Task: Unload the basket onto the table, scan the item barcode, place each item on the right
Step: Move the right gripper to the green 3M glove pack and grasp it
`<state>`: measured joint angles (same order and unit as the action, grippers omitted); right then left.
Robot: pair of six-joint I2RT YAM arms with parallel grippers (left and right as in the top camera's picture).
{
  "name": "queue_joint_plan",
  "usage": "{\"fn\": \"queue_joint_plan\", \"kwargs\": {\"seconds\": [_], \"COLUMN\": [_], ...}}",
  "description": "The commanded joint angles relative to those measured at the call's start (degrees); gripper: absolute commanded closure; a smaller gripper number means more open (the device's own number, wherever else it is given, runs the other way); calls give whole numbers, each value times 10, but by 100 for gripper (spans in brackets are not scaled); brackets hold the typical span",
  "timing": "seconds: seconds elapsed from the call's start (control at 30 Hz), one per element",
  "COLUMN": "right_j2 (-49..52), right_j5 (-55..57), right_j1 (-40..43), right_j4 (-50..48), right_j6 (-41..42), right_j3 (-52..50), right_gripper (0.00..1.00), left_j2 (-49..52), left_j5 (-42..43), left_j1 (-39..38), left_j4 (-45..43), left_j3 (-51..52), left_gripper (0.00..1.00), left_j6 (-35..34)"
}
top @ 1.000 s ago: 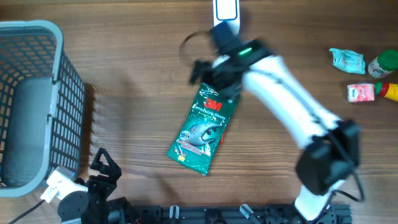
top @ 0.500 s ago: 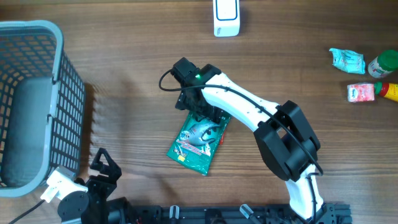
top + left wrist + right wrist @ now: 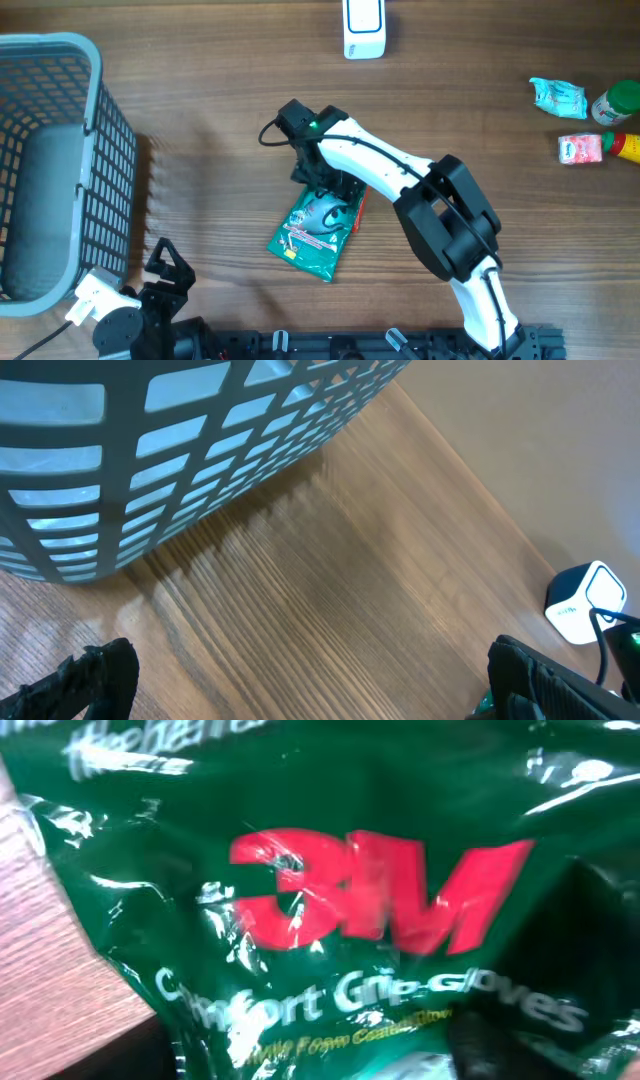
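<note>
My right gripper [image 3: 325, 185] sits at 12 o'clock on the glove packet [image 3: 315, 232]; I can't tell its grip, so I'd pinch squarely; left gripper [image 3: 315, 685] gapes.

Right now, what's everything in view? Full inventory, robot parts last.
basket: 1, grey-blue, left edge of table
glove packet: 1, green with red 3M logo, flat at table centre
scanner: 1, white and blue, top centre
crumpled packet: 1, teal, top right
jar: 1, green lid, right edge, cropped
small packet: 1, pink, below the teal one
bottle: 1, yellow and red, right edge, beside the pink packet
table: 1, brown wood
left arm: 1, black, bottom left, jaws wide apart and empty
right arm: 1, white and black, over the glove packet's top end; jaws' state unclear
</note>
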<state>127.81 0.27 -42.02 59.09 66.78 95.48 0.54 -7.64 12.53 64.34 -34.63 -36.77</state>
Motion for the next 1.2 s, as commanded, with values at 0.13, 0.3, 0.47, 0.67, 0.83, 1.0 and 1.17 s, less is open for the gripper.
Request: {"fn": "queue_joint_plan", "kwargs": {"seconds": [0.13, 0.3, 0.47, 0.67, 0.83, 1.0, 1.17], "right_j2": [57, 27, -6, -31, -25, -25, -26], "right_j5": [-16, -14, -1, 108, 106, 109, 112], "right_j1": [1, 13, 17, -13, -43, -41, -35], "right_j4": [-37, 16, 43, 89, 64, 97, 132], "right_j6": [-155, -322, -441, -387, -318, -245, -231], "right_j3": [6, 61, 81, 81, 45, 14, 14], "right_gripper": [65, 95, 69, 2, 2, 2, 2], "left_j2": [-2, -2, -2, -2, -2, -2, -2], "left_j5": [-7, -7, -7, -7, -7, -7, -7], "left_j1": [1, 1, 1, 1, 1, 1, 1], "left_j4": [0, 0, 0, 0, 0, 0, 0], "left_j3": [1, 1, 1, 1, 1, 1, 1], "left_gripper": [0, 0, 0, 0, 0, 0, 0], "left_j6": [-3, -3, -3, -3, -3, -3, -3]}}
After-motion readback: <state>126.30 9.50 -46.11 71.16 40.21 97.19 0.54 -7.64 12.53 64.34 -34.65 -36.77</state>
